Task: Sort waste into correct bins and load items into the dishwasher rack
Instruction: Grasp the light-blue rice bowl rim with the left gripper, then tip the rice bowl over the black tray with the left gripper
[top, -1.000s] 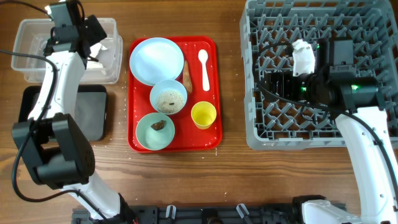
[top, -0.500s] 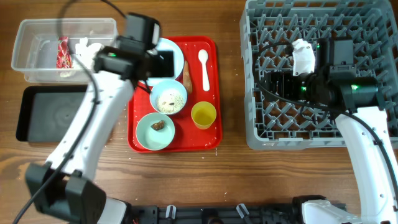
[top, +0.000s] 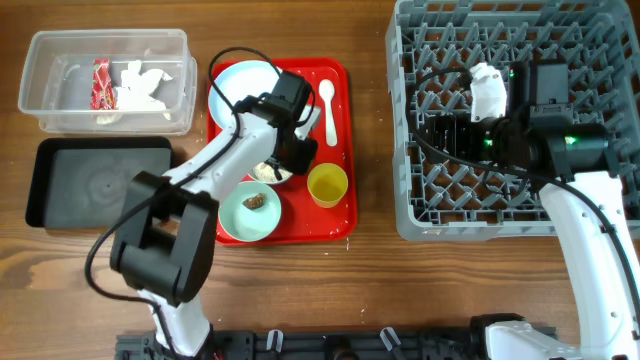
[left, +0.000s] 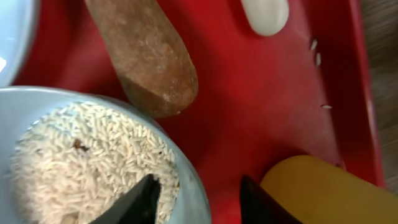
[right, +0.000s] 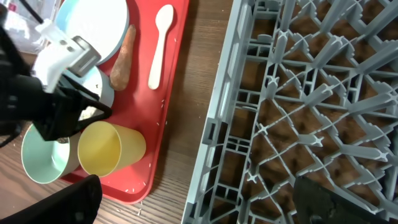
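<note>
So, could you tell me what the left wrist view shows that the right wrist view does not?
Only the left wrist view shows the rice filling the blue bowl. Only the right wrist view shows the rack and the green bowl. Both show the stick, spoon, cup, tray and the left gripper at the bowl's rim.

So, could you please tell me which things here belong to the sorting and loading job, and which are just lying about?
Job: snack wrapper, crumpled paper, rice, carrot-like stick, food lump; clear tub, black tray; plate, blue bowl, green bowl, yellow cup, spoon; dishwasher rack.
Lying about: red serving tray, wooden table.
</note>
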